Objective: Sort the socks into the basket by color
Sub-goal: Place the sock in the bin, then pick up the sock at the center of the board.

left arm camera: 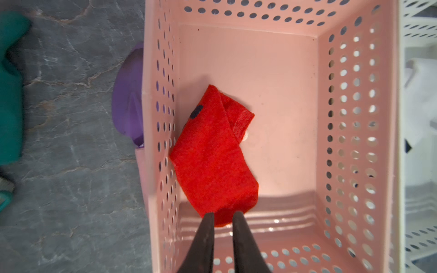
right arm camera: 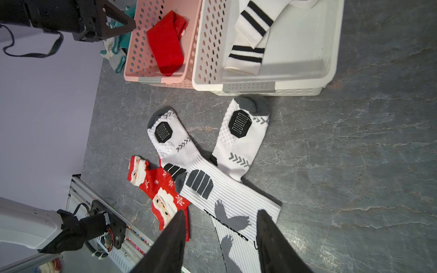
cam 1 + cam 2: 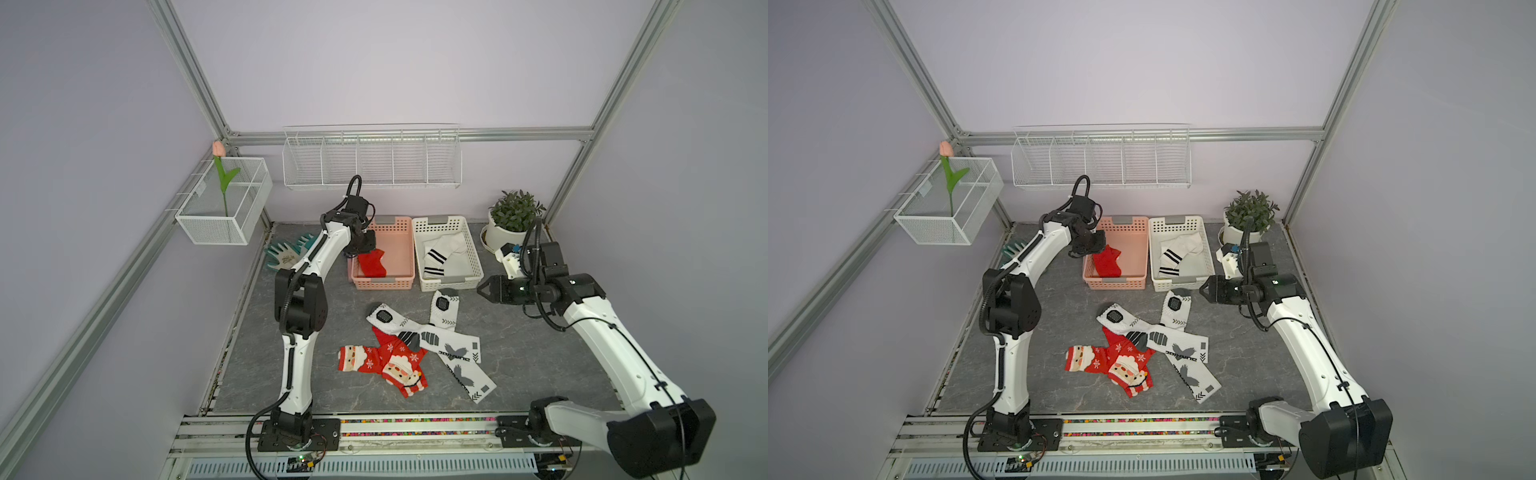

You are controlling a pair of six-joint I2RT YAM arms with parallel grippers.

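Plain red fabric sock [image 1: 212, 153] lies folded inside the pink perforated plastic basket [image 1: 350, 118], against its left wall. One end sits well below the tips of the left pincer [image 1: 223, 215], which are narrowly parted, released, not squeezing it. Left arm [image 3: 328, 249]: lower link upright, elbow bent, forearm reaching far, wrist tipped down over the basket's left side. Right pincer [image 2: 220, 211] is half open and holds nothing; it hangs above the grey stone-look surface [image 3: 540, 365], just right of the white perforated plastic basket [image 3: 449, 283], pointing left. Right arm [image 3: 602, 328] stretches far from the near-right base, wrist tipped down. White black-striped socks [image 3: 436, 259] are in the white basket. White grey-printed socks [image 3: 432, 338] and red Santa socks [image 3: 395, 361] overlap on the surface mid-scene.
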